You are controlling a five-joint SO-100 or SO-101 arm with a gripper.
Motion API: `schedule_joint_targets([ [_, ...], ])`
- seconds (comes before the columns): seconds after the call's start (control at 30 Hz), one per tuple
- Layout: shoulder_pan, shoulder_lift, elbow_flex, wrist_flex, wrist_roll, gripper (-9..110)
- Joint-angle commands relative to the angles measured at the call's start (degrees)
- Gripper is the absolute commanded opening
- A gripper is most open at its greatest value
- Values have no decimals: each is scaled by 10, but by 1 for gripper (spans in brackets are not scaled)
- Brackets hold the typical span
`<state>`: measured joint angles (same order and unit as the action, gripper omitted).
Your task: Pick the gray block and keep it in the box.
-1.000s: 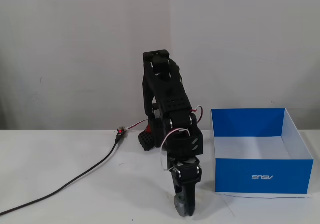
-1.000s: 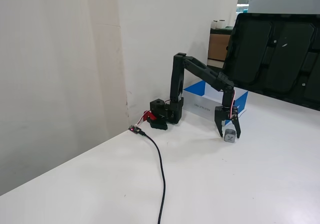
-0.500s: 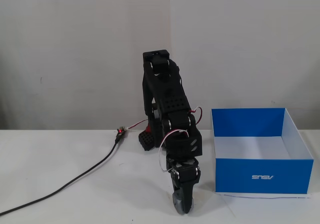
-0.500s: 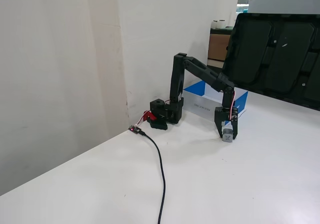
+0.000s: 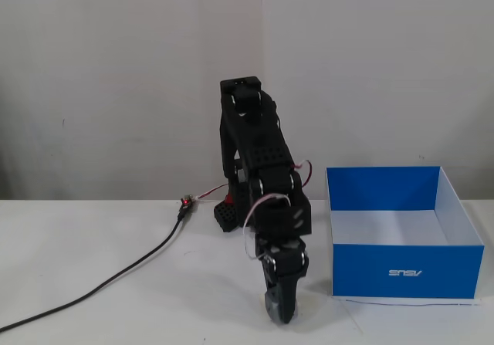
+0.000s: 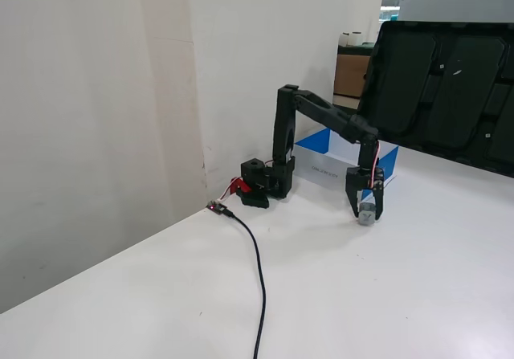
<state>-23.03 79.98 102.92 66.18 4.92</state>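
The black arm (image 5: 258, 160) reaches out from its base by the wall and bends down so that the gripper (image 5: 279, 312) points at the white table (image 5: 116, 268), low and near the front edge in a fixed view. Between the fingers sits the gray block (image 5: 275, 308), and the jaws are closed in on it from both sides, open only as wide as the block itself; the side-on fixed view shows the same thing, the gripper (image 6: 367, 213) with the block (image 6: 366, 212) pinched at its tip, right down at the tabletop, though I cannot tell whether the block rests on the surface or is just clear of it. The box (image 5: 401, 272), blue-walled with a white floor, stands just to the right of the gripper in the front-on fixed view, apart from it; in the other it lies behind the arm, towards the wall (image 6: 321, 146). A black cable (image 5: 116, 275) trails across the table to the left of the arm, ending at a small plug (image 5: 185, 204) near the base
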Motion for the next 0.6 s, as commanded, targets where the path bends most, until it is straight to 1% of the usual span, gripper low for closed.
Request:
schedule_joint_targets([
  [0.0, -14, 88, -91, 53, -4, 8],
  [0.2, -49, 126, -183, 118, -2, 8],
  [0.33, -91, 129, -257, 171, 3, 8],
  [0.57, -212, 185, -308, 212, 3, 8],
])
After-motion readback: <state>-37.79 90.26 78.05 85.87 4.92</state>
